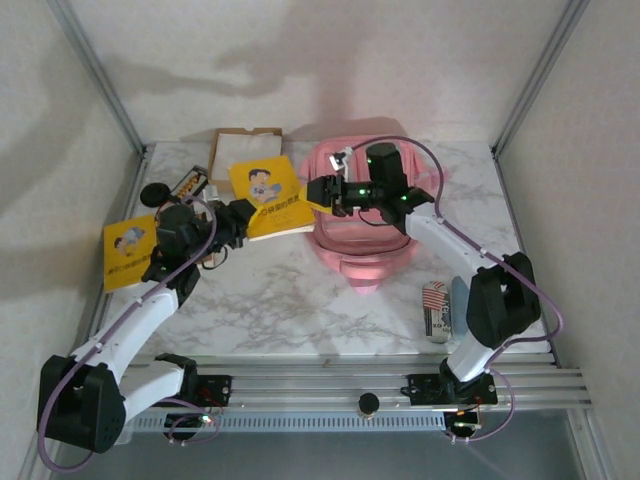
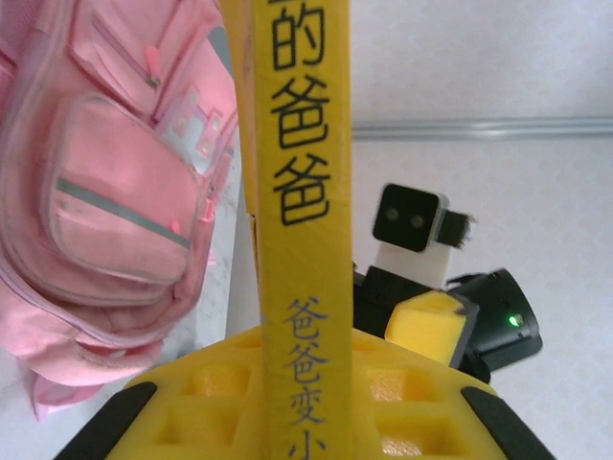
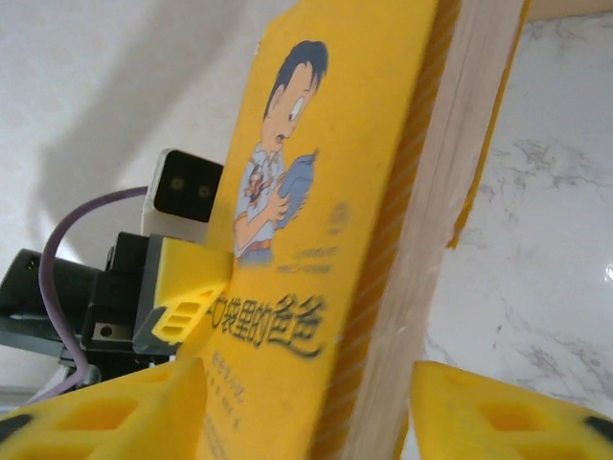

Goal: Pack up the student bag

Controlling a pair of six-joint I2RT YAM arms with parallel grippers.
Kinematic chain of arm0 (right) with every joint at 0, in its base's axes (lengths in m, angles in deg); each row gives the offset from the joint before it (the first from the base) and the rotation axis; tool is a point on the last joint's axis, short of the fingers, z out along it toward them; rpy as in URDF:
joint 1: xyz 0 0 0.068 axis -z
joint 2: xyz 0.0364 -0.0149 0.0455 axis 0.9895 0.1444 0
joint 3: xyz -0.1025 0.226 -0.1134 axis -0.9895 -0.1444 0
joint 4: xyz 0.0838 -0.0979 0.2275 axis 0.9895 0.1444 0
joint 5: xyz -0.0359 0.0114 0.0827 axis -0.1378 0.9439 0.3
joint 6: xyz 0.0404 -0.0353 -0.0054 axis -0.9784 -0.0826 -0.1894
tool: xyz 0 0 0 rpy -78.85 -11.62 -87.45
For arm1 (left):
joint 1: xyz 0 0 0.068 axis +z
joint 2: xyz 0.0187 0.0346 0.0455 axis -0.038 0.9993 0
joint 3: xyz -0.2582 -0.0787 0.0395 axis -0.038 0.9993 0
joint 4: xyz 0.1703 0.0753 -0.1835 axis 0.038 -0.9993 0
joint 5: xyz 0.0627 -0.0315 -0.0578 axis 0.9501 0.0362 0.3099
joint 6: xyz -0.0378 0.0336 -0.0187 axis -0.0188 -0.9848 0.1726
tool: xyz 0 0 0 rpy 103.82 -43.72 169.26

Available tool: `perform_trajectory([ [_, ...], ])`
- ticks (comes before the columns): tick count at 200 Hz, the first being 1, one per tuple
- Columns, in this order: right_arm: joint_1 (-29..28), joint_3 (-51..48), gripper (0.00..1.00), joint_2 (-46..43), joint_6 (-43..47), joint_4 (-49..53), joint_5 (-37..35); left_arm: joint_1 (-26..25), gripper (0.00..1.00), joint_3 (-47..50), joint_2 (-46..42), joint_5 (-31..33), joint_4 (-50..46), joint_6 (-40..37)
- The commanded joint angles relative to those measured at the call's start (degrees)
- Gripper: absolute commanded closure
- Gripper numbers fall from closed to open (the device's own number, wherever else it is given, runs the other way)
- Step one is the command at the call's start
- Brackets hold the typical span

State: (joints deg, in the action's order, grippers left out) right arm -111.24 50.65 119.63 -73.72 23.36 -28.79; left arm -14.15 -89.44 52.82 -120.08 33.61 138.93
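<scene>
Top external shows one student bag (image 1: 370,255), pink, lying at the back of the worktop (image 1: 300,300) right of centre, partly under the right arm (image 1: 450,240). There are two yellow picture books. One yellow book (image 1: 268,195) is held between the two arms just left of the bag, and the second yellow book (image 1: 128,250) lies flat near the left edge, beside the left arm (image 1: 140,305).

The left jaws are clenched on the held book's near left edge. The right jaws are open around its right edge, next to the bag.

Left wrist looks along that book's spine (image 2: 306,192), which stands between the yellow pads. The student bag (image 2: 115,192) and its front zip pockets are on the left of this view. Right wrist has the cover (image 3: 287,192) and the page block between its own pads.

Other single items:
- One brown card folder (image 1: 245,142) lies at the back.
- One small dark packet (image 1: 190,182) lies in front of the folder.
- One black round knob (image 1: 152,193) sits to the left of the packet.
- One striped case (image 1: 434,310) lies near the right arm's base.
- One pale blue object (image 1: 460,300) touches the striped case.

The worktop is white marble-patterned with grey veins. An aluminium rail (image 1: 360,385) along its near edge carries both arm bases. Pale textured walls close three sides, with a metal post (image 1: 100,70) in each back corner and soft shadows on the back wall.
</scene>
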Motion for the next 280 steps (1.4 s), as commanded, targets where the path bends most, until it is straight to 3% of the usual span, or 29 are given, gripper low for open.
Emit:
perform_trajectory([
  [1, 2.28, -3.05, 0.15, -4.24, -3.92, -5.19, 4.70, -2.61, 1.00, -3.79, 0.24, -2.85, 7.92, -1.80],
  [17, 2.18, -3.32, 0.02, -4.80, -4.84, -3.38, 4.62, -4.87, 1.00, -5.09, 1.58, -2.96, 9.36, -2.37],
  [38, 2.54, -5.44, 0.01, -5.02, -6.17, -2.88, 4.96, -6.96, 1.00, -6.69, 3.05, -2.06, 10.89, -3.26],
  [59, 2.47, -8.71, 0.02, -6.98, -14.97, -16.31, 8.63, -7.77, 1.00, -7.91, 4.76, -1.57, 9.38, -4.56],
  [69, 2.60, -8.44, 0.04, -7.92, -16.23, -17.87, 9.27, -8.07, 1.00, -7.66, 5.27, -1.48, 9.29, -4.93],
  [99, 4.43, -9.32, 0.35, -9.85, -15.41, -15.95, 8.63, -8.25, 1.00, -9.56, 6.14, 0.96, -0.20, -11.95],
  [120, 5.09, -11.34, 0.56, -10.51, -16.69, -18.38, 8.76, -8.66, 1.00, -9.76, 7.44, 0.85, -0.63, -12.65],
  [136, 5.10, -10.78, 0.63, -10.74, -14.25, -15.73, 7.73, -9.14, 1.00, -9.69, 7.98, 1.23, -0.49, -13.02],
  [163, 5.91, -9.33, 0.85, -10.52, -9.04, -9.76, 6.34, -9.69, 1.00, -10.20, 8.70, 1.33, -0.97, -13.50],
  [180, 7.09, -9.10, 0.92, -10.99, -6.65, -7.19, 5.04, -10.34, 1.00, -11.35, 9.05, 1.66, -2.13, -14.87],
  [192, 8.31, -8.97, 1.00, -11.83, -4.57, -4.54, 3.64, -10.92, 0.86, -12.61, 9.32, 2.36, -4.26, -16.68],
  [204, 9.79, -8.64, 1.00, -13.19, -2.05, -1.62, 2.09, -11.40, 0.67, -14.60, 9.82, 2.85, -7.55, -20.55],
  [227, 14.65, -7.14, 1.00, -15.50, 4.16, 7.62, -1.76, -11.82, 0.50, -21.27, 13.45, 7.54, -20.91, -36.97],
  [240, 19.35, -7.92, 1.00, -17.05, 5.64, 11.32, -3.86, -12.95, 0.48, -26.69, 16.69, 12.55, -30.04, -46.50],
  [267, 29.60, -10.90, 1.00, -20.62, 8.33, 15.20, -6.95, -17.47, 0.42, -31.76, 22.90, 16.15, -32.85, -59.62],
  [280, 33.78, -11.34, 1.00, -21.79, 9.31, 16.86, -8.16, -20.89, 0.41, -35.92, 27.84, 21.03, -36.03, -66.49],
])
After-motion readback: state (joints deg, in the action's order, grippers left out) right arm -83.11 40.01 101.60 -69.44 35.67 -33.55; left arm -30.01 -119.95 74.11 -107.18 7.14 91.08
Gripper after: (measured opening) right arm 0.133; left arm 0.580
